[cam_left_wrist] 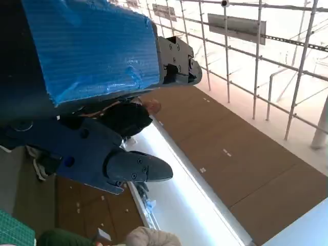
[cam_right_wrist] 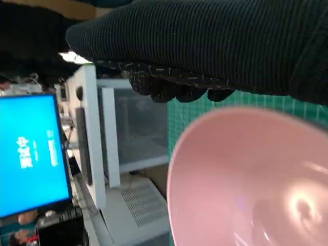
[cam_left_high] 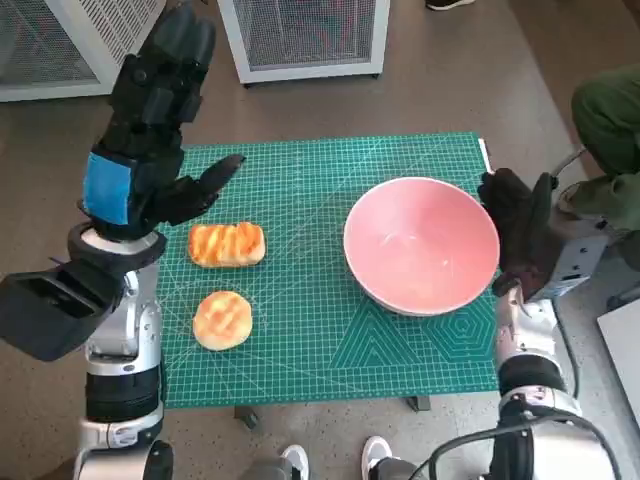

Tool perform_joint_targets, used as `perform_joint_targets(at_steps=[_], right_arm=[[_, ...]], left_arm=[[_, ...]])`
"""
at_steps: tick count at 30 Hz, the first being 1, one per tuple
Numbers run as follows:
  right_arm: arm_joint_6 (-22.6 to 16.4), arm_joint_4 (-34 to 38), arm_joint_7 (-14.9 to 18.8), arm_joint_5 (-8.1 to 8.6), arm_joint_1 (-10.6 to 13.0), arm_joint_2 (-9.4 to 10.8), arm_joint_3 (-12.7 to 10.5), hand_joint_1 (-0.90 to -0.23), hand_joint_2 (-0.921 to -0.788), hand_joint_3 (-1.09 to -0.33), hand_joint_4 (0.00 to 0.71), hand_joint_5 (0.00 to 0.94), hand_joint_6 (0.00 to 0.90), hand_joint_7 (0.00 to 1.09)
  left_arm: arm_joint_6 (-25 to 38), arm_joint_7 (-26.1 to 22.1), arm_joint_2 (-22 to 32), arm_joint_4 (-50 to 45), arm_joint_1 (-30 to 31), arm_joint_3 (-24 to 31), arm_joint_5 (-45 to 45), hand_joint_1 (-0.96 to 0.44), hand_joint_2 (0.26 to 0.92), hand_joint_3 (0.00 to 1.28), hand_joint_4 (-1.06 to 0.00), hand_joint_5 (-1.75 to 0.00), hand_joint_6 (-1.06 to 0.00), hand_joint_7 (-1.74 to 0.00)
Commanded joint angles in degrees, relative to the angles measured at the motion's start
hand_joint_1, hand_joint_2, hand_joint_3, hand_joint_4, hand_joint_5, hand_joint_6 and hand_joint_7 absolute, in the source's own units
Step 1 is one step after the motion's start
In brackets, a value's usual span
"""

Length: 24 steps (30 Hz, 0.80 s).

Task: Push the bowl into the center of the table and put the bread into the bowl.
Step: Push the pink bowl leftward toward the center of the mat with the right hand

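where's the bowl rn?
Head view: the pink bowl sits on the green mat's right side, not centered, with the right hand at its outer rim.

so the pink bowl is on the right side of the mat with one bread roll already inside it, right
Not quite: the head view shows the pink bowl on the mat's right side, but empty. Both bread rolls lie on the left.
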Motion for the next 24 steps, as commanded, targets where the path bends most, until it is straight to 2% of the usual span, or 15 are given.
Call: perform_joint_targets(at_steps=[1, 10, 19, 24], right_arm=[[1.5, 0.8, 0.3, -0.08, 0.7, 1.8, -0.3, -0.597, -0.921, -0.805, 0.286, 0.000, 0.290, 0.26], [1.9, 0.6, 0.7, 0.14, -0.1, 4.2, -0.3, -0.593, -0.921, -0.816, 0.301, 0.008, 0.298, 0.24], [2.2, 0.4, 1.5, 0.45, -1.1, 5.8, -0.6, -0.566, -0.921, -0.807, 0.323, 0.013, 0.314, 0.23], [2.4, 0.4, 1.7, 0.55, -1.9, 6.6, -0.8, -0.575, -0.921, -0.802, 0.322, 0.010, 0.319, 0.23]], left_arm=[[0.5, 0.1, 0.3, -1.1, 0.6, 0.4, -0.6, -0.33, 0.921, 0.28, -0.19, 0.00, -0.15, -0.24], [1.0, 0.2, 0.5, -1.4, 0.7, 0.5, -0.8, -0.35, 0.921, 0.27, -0.19, 0.00, -0.16, -0.25], [1.4, 0.4, 0.6, -1.9, 1.1, 0.6, -0.4, -0.35, 0.921, 0.27, -0.19, 0.00, -0.16, -0.25], [1.3, 0.7, 0.7, -2.3, 1.4, 0.7, 0.1, -0.35, 0.921, 0.27, -0.19, 0.00, -0.16, -0.25]])
